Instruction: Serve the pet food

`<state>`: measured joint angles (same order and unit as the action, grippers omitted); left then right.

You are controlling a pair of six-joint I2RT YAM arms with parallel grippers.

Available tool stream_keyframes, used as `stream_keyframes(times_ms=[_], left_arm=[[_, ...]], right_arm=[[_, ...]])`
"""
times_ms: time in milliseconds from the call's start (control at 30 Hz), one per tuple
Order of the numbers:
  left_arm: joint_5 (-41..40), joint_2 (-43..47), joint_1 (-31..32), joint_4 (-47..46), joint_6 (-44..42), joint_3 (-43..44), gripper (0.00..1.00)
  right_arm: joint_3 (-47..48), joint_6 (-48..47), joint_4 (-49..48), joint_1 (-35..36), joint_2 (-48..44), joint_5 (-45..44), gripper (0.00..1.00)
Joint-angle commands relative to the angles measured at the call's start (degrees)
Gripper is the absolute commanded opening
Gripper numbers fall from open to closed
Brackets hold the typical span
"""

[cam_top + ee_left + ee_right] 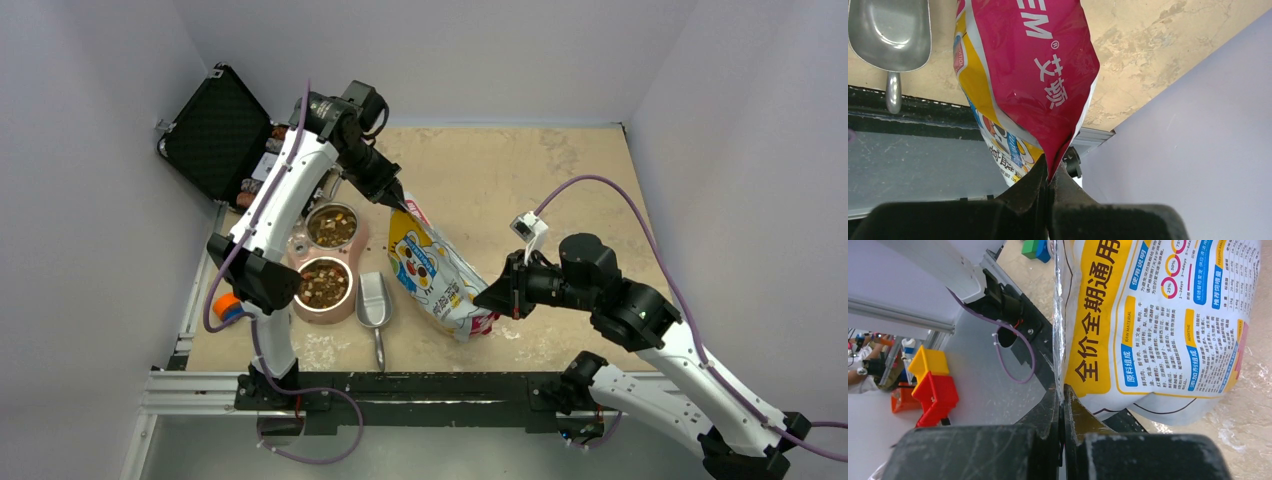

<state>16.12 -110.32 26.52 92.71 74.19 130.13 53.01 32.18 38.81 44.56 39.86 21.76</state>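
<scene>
Near the table's (560, 190) front edge, the right end effector (492, 298) is pressed together on the bag's (430, 268) bottom corner. The scoop (373, 300) lies just left of the bag, beside two bowls (349, 286) holding kibble (322, 284). Farther back, the left end effector (403, 205) pinches the bag's top edge. Open table stretches beyond and to the right, up to the walls.

The bag (1033, 75) carries all the print that can be read. In the left wrist view its magenta panel shows the white letters "EM", a ® mark and the characters 艾顿. In the right wrist view a yellow band reads 全价全期通用 in black. Beside it stand the headings 原料组成 with RAW MATERIAL, 添加剂组成 with ADDITIVE, and 使用说明 by rings marked 25%, 50% and 75%. The small print under them is too fine to read.
</scene>
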Motion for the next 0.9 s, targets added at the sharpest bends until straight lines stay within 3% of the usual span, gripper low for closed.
stream_keyframes(times_ms=[0, 133, 167, 300, 400, 433, 567, 733, 867], left_arm=[[-21.7, 2.6, -7.4, 9.4, -4.1, 2.3, 0.00], [-17.9, 5.9, -7.4, 4.1, -10.5, -1.2, 0.00], [-15.7, 7.3, -7.3, 2.2, -11.9, -2.7, 0.06], [-6.3, 14.7, -7.2, -5.5, -12.5, -12.8, 0.39], [0.5, 22.0, -6.6, -11.7, -8.6, -22.0, 0.72], [2.6, 23.6, -6.3, -12.9, -6.8, -24.5, 0.76], [4.8, 26.5, -2.4, -12.3, -1.0, -26.1, 0.83], [4.6, 29.4, 3.8, -7.9, 9.4, -28.3, 0.84], [4.1, 33.4, 7.4, -16.4, 17.8, -35.5, 0.81]], right_arm=[[2.8, 2.7, 19.8, 1.9, -2.5, 13.5, 0.00], [5.2, 0.6, 18.0, 1.9, -1.2, 10.3, 0.00], [6.2, -0.5, 18.4, 1.9, -0.1, 9.3, 0.00], [11.1, -3.8, 20.0, 2.0, 4.3, 5.9, 0.00], [14.1, -4.9, 19.7, 2.0, 6.2, 3.4, 0.00], [14.9, -5.3, 19.6, 2.0, 6.9, 3.3, 0.00], [16.6, -5.7, 18.6, 2.3, 9.5, 2.4, 0.00], [19.3, -7.4, 17.6, 3.3, 11.5, 0.6, 0.00], [21.8, -9.4, 18.6, 3.8, 12.8, -1.0, 0.00]])
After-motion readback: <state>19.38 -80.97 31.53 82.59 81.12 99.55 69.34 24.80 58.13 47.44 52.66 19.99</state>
